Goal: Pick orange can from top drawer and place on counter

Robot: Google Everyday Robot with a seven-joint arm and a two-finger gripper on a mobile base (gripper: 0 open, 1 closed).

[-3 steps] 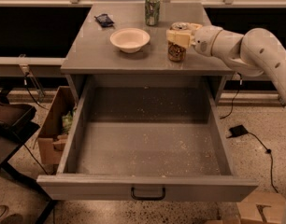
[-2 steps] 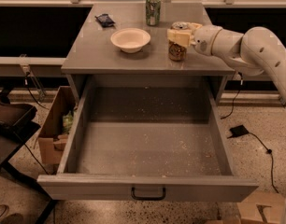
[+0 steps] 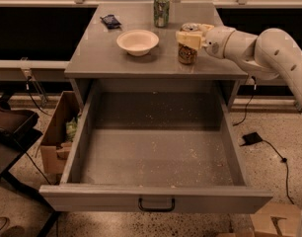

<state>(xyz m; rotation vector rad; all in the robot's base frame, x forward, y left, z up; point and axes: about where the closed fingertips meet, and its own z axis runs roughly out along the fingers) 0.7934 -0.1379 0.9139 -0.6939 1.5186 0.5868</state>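
The orange can (image 3: 187, 52) stands upright on the counter (image 3: 111, 58), right of centre near the front edge. My gripper (image 3: 189, 35) reaches in from the right on a white arm and is opening around the can's upper part, with pale fingers (image 3: 188, 38) across its front. The top drawer (image 3: 156, 199) is pulled fully open below, with a crumb-speckled floor, nothing in it, and a black handle at the front centre.
A white bowl (image 3: 137, 41) sits at the counter's centre, a green and white can (image 3: 161, 10) at the back and a small dark packet (image 3: 110, 20) at the back left. A cardboard box (image 3: 59, 132) stands on the floor left of the drawer. Cables lie at the right.
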